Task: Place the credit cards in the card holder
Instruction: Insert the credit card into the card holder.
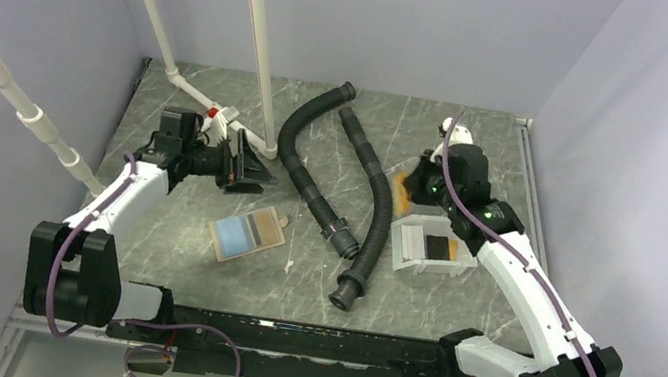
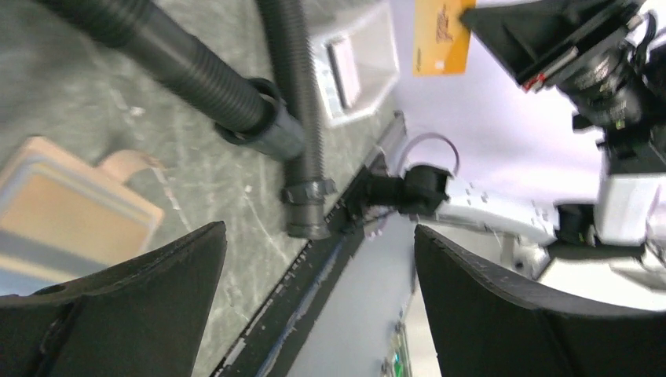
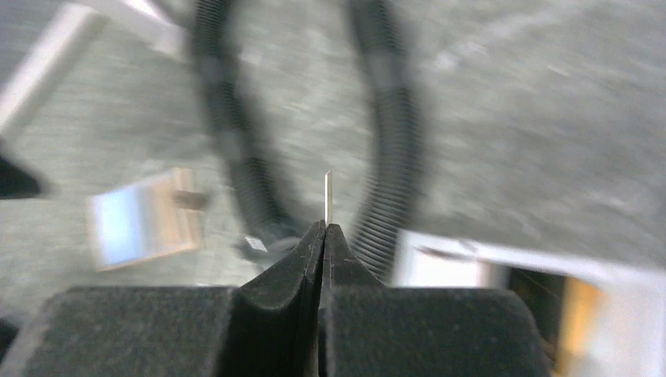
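Observation:
The tan card holder [image 1: 247,233] lies open on the table, blue and tan inner side up, its snap tab at the right; it also shows in the left wrist view [image 2: 67,208] and the right wrist view [image 3: 145,218]. My right gripper [image 1: 408,186] is shut on an orange-yellow credit card [image 1: 401,188], held in the air above the white tray; the card shows edge-on in the right wrist view [image 3: 328,196] and flat in the left wrist view [image 2: 442,35]. A black card [image 1: 439,248] and a grey one lie in the tray. My left gripper [image 1: 247,169] is open and empty, above the table behind the holder.
A shallow white tray [image 1: 409,232] sits right of centre. Two black corrugated hoses [image 1: 372,210] run across the middle between the holder and the tray. White pipes [image 1: 258,35] stand at the back left. A black rail lies along the table's near edge.

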Tool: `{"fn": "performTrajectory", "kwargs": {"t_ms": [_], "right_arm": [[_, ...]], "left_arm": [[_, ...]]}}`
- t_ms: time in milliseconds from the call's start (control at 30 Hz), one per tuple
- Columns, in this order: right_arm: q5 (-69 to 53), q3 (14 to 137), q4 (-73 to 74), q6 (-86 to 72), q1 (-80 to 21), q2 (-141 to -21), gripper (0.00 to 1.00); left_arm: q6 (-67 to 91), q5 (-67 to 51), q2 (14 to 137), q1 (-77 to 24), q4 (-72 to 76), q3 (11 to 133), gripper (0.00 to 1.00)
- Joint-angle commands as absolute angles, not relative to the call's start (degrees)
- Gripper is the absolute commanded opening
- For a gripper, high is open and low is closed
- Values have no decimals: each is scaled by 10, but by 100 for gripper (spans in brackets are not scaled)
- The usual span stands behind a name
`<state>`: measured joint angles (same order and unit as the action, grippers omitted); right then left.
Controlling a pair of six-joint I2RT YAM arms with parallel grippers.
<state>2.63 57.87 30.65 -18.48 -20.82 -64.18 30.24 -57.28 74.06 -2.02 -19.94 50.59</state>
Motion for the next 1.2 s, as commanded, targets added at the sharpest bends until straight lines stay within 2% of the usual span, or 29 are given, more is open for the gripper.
{"fn": "performTrajectory", "kwargs": {"t_ms": [0, 100, 300, 467, 633, 767, 800, 833, 900, 1000, 1067, 1100, 1133, 1167], "right_arm": [[-133, 581, 107, -304, -285, -661, 0], [-217, 546, -81, -393, -343, -703, 0], [-295, 503, -337, -523, -398, -771, 0], [-297, 494, -374, -543, -405, -769, 0], [-308, 499, -375, -541, -405, -759, 0], [-325, 500, -418, -569, -408, -778, 0], [-332, 500, -435, -580, -411, -787, 0], [-336, 500, -449, -587, -414, -794, 0], [-336, 501, -458, -590, -419, -803, 0], [-330, 489, -476, -596, -419, -814, 0], [-323, 487, -459, -582, -419, -823, 0], [-317, 496, -412, -555, -419, -827, 10], [-308, 515, -334, -508, -419, -832, 29], [-292, 541, -250, -455, -421, -841, 38]], "left_arm": [[392, -697, 736, -72, -21, 480, 94], [392, -688, 715, -100, -28, 483, 93], [532, -670, 636, -110, 125, 419, 92], [527, -606, 586, -112, 53, 413, 84], [497, -482, 535, -112, -97, 429, 92], [544, -507, 525, -112, -24, 410, 94], [562, -524, 531, -112, 14, 403, 90], [578, -537, 538, -112, 44, 397, 81], [590, -546, 545, -112, 67, 397, 57], [562, -536, 538, -112, 30, 413, 28], [520, -515, 534, -111, -45, 435, 1], [485, -491, 532, -109, -108, 460, 0], [452, -447, 535, -106, -207, 482, 0], [418, -406, 543, -101, -283, 505, 0]]}}
